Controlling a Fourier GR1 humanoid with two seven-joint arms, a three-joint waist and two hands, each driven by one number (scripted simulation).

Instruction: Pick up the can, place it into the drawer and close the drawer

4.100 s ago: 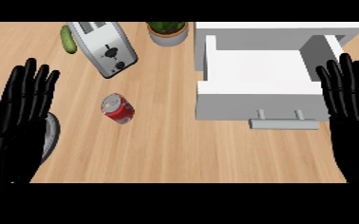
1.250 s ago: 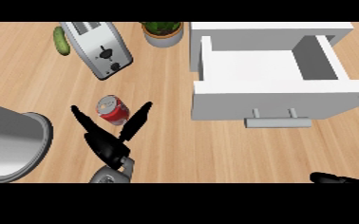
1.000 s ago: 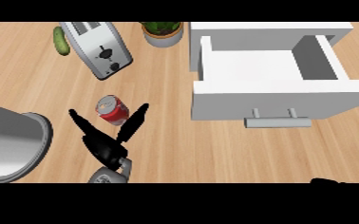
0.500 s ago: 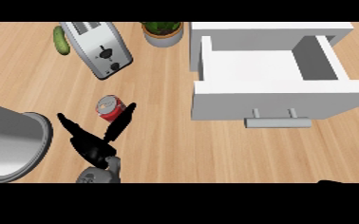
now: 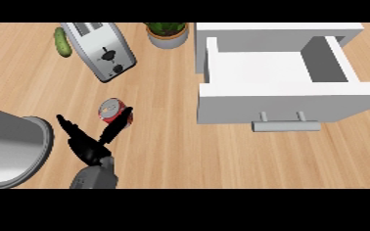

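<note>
Light wood-grain table [image 5: 166, 142] fills view; silver toaster [image 5: 100, 50], green cucumber [image 5: 63, 41], potted plant [image 5: 168, 32] at far edge; grey round pan [image 5: 18, 151] left.

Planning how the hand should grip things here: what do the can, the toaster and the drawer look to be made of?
The can looks like painted metal: red side, pale silvery top. The toaster seems brushed or polished metal, grey with soft sheen and dark slots. The drawer looks matte white, painted wood or laminate, hard to tell which; its handle appears grey metal.
</note>
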